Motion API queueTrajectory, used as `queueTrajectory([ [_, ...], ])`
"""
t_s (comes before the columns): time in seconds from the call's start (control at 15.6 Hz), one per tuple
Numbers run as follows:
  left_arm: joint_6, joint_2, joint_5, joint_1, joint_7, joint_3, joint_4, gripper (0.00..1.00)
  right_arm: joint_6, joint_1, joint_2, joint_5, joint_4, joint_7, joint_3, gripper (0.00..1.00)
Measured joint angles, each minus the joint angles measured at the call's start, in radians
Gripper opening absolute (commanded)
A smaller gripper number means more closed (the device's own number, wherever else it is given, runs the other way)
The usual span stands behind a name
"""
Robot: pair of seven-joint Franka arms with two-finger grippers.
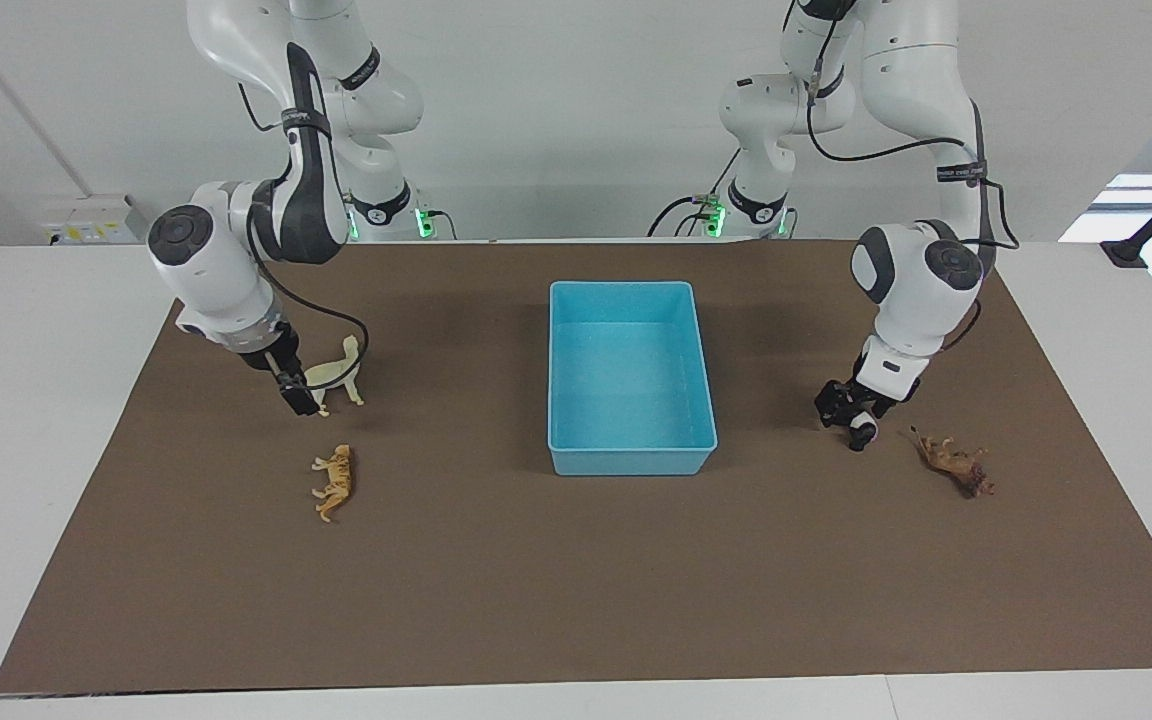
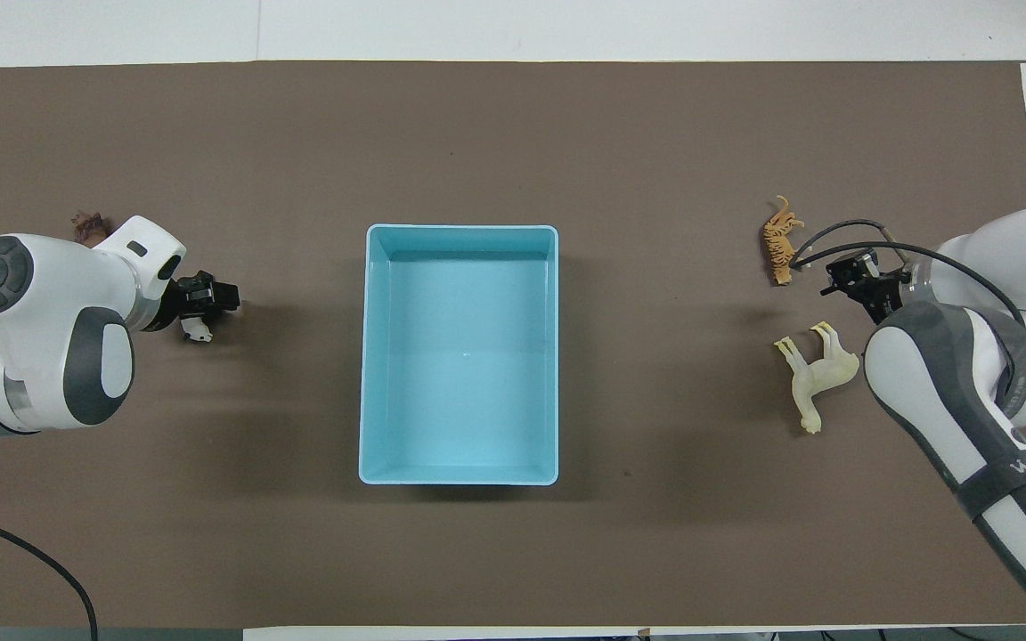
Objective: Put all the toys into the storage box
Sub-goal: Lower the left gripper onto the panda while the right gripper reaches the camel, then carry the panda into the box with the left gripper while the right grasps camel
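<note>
The storage box (image 1: 632, 375) sits in the middle of the brown surface (image 1: 576, 580) with nothing in it, so none of the four toys has gone in yet; all four are left to do.

Both arms are down at work. The right claw (image 1: 300, 397) is low over the rear end of the cream llama (image 1: 336, 375), which lies on its side toward the right arm's end of the surface. Its fingers look spread rather than pinched, and I see nothing lifted. A little farther from the robots than the llama, the orange tiger (image 1: 334, 482) lies on its side, untouched.

At the left arm's end, the left claw (image 1: 841, 410) is right down at the black-and-white panda (image 1: 862, 430), fingers spread around or just beside it (from where I stand I cannot say whether they touch it). The panda looks to be on the surface, not raised. Just beside it, slightly farther from the robots and closer to the edge of the mat, the brown lion (image 1: 956, 466) lies tipped over.

My guess is that each arm is at the start of its first pick: llama for one, panda for the other, with tiger and lion to follow.
</note>
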Motion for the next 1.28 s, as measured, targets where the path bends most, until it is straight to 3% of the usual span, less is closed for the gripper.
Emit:
queueTrajectory([
  [0.13,0.001,0.0,0.0,0.0,0.0,0.0,-0.008,0.56,0.037,0.007,-0.012,0.0,-0.048,0.0,0.0,0.99],
  [0.19,0.001,0.0,0.0,0.0,0.0,0.0,-0.009,0.29,0.061,0.009,-0.018,0.0,-0.073,0.0,0.0,0.99],
  [0.26,0.001,0.0,0.0,0.0,0.0,-0.001,-0.009,0.17,0.082,0.009,-0.025,0.0,-0.096,0.0,0.0,0.99],
  [0.39,0.0,-0.001,0.0,-0.001,0.0,-0.001,-0.008,0.04,0.105,0.009,-0.038,0.0,-0.132,0.0,0.0,0.99],
  [0.45,-0.002,-0.003,0.0,-0.001,0.0,-0.001,-0.008,0.0,0.107,0.009,-0.045,0.0,-0.146,0.0,0.0,0.99],
  [0.71,-0.042,-0.004,-0.001,-0.001,-0.055,-0.002,0.016,0.0,0.129,0.009,-0.065,0.0,-0.189,-0.005,0.0,0.99],
  [0.83,-0.19,-0.011,-0.004,-0.003,-0.108,-0.016,0.104,0.0,0.139,0.009,-0.07,0.0,-0.207,-0.01,0.0,0.99],
  [1.03,-0.471,-0.039,-0.013,-0.073,-0.308,-0.054,0.317,0.0,0.144,0.007,-0.07,0.0,-0.216,-0.021,0.0,0.98],
  [1.16,-0.537,-0.059,-0.034,-0.163,-0.496,-0.07,0.393,0.0,0.144,0.004,-0.07,0.0,-0.219,-0.029,0.0,0.85],
  [1.22,-0.537,-0.064,-0.045,-0.211,-0.584,-0.077,0.405,0.0,0.148,0.002,-0.07,0.0,-0.221,-0.03,0.0,0.68],
  [1.28,-0.529,-0.064,-0.05,-0.259,-0.66,-0.083,0.405,0.0,0.162,0.0,-0.07,0.0,-0.224,-0.033,0.0,0.44],
])
